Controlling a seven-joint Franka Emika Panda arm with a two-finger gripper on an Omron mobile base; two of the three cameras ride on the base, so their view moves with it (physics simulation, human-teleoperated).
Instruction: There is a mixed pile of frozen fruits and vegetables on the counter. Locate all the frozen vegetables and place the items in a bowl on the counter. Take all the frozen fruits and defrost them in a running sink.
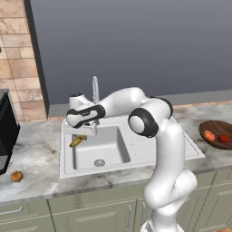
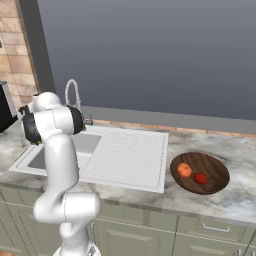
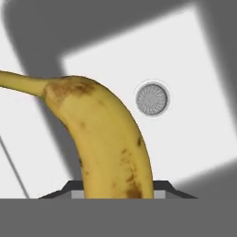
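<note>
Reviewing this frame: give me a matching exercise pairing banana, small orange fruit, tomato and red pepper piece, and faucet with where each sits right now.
Things:
1. banana
2. small orange fruit
3. tomato and red pepper piece
4. faucet

Places:
A. in the wooden bowl
B. on the counter left of the sink
C. held in the gripper above the sink basin
D. standing behind the basin

Pairs: 1-C, 2-B, 3-A, 4-D
</note>
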